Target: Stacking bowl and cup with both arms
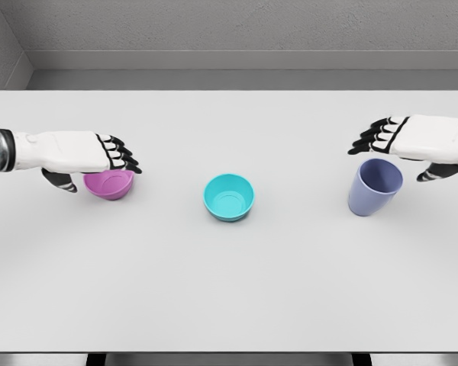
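The head view looks down on a pale grey table (229, 305) that carries three containers in a loose row, all upright with their mouths facing up.

At the left stands a pink bowl (111, 185). What shows of its inside is bare, though the far rim is covered by the left hand (99, 156), which comes in from the left edge on a white arm. That hand lies palm down over the bowl's back edge, its dark-tipped fingers (126, 158) loosely extended over the rim and the thumb hanging down beside the bowl's left wall. Whether the fingers actually touch the bowl cannot be told from here; they hold nothing.

In the middle of the table sits a teal bowl (229, 197), well apart from both hands, and its inside is bare down to the round base.

At the right stands a blue-violet cup (374, 187), taller and narrower than the bowls, tilted slightly in this perspective, and its visible inside holds nothing. The right hand (412, 145) reaches in from the right edge and hovers just above and behind the cup's rim, fingers (370, 139) spread forward to the left and thumb pointing down at the cup's right side, closed on nothing.
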`<state>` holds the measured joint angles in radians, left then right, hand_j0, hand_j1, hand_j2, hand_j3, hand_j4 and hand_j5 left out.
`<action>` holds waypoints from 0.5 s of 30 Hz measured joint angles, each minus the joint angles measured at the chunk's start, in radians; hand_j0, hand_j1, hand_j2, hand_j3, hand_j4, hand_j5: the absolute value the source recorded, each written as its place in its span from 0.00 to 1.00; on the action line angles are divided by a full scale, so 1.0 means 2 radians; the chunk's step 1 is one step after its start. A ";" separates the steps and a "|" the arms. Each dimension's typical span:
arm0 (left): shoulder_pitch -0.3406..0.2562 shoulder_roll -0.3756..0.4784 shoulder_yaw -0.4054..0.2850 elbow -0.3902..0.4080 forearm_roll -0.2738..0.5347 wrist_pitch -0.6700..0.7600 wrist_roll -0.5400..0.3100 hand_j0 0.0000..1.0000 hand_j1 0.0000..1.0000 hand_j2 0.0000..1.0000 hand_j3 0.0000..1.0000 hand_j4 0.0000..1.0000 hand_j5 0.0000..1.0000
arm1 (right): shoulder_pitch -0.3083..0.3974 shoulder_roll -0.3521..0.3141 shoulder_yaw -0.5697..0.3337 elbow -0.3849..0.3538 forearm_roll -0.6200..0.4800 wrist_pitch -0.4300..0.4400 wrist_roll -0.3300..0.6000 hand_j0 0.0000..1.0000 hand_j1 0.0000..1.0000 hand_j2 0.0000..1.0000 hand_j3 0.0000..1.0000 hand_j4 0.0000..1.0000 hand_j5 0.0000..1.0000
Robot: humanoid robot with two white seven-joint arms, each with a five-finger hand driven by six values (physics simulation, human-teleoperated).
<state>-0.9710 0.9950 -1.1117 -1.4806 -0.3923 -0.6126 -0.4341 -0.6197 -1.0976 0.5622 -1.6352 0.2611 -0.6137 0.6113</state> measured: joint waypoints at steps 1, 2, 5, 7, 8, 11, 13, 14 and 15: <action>0.001 -0.002 0.000 0.003 0.000 0.000 0.000 1.00 1.00 1.00 1.00 1.00 1.00 | 0.001 -0.002 0.000 -0.002 0.000 0.000 0.000 1.00 1.00 1.00 1.00 1.00 1.00; 0.000 -0.006 0.000 0.008 0.000 0.000 0.000 1.00 1.00 1.00 1.00 1.00 1.00 | 0.002 -0.004 0.000 -0.005 0.000 0.000 0.000 1.00 1.00 1.00 1.00 1.00 1.00; 0.001 -0.018 0.001 0.028 -0.001 0.000 0.000 1.00 1.00 1.00 1.00 1.00 1.00 | 0.004 -0.007 0.002 -0.009 0.001 0.000 0.000 1.00 1.00 1.00 1.00 1.00 1.00; 0.003 -0.021 0.001 0.034 -0.001 0.000 0.001 1.00 1.00 1.00 1.00 1.00 1.00 | 0.005 -0.007 0.003 -0.011 0.001 0.000 0.000 1.00 1.00 1.00 1.00 1.00 1.00; 0.003 -0.022 0.001 0.036 -0.001 0.000 0.001 1.00 1.00 1.00 1.00 1.00 1.00 | 0.005 -0.007 0.003 -0.013 0.001 0.000 0.000 1.00 1.00 1.00 1.00 1.00 1.00; 0.004 -0.023 0.001 0.042 -0.002 0.000 0.001 1.00 1.00 1.00 1.00 1.00 1.00 | 0.006 -0.008 0.005 -0.019 0.001 0.000 0.000 1.00 1.00 1.00 1.00 1.00 1.00; 0.004 -0.024 0.001 0.044 -0.002 0.000 0.001 1.00 1.00 1.00 1.00 1.00 1.00 | 0.006 -0.007 0.009 -0.022 0.001 0.000 0.000 1.00 1.00 1.00 1.00 1.00 1.00; 0.005 -0.024 0.001 0.045 -0.002 0.000 0.001 1.00 1.00 1.00 1.00 1.00 1.00 | 0.006 -0.007 0.010 -0.024 0.001 0.000 0.000 1.00 1.00 1.00 1.00 1.00 1.00; 0.005 -0.024 0.001 0.046 -0.002 0.000 0.001 1.00 1.00 1.00 1.00 1.00 1.00 | 0.006 -0.007 0.011 -0.026 0.001 0.000 0.000 1.00 1.00 1.00 1.00 1.00 1.00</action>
<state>-0.9618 0.9465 -1.1102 -1.3886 -0.3971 -0.6126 -0.4330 -0.6075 -1.1124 0.5850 -1.6865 0.2623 -0.6135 0.6113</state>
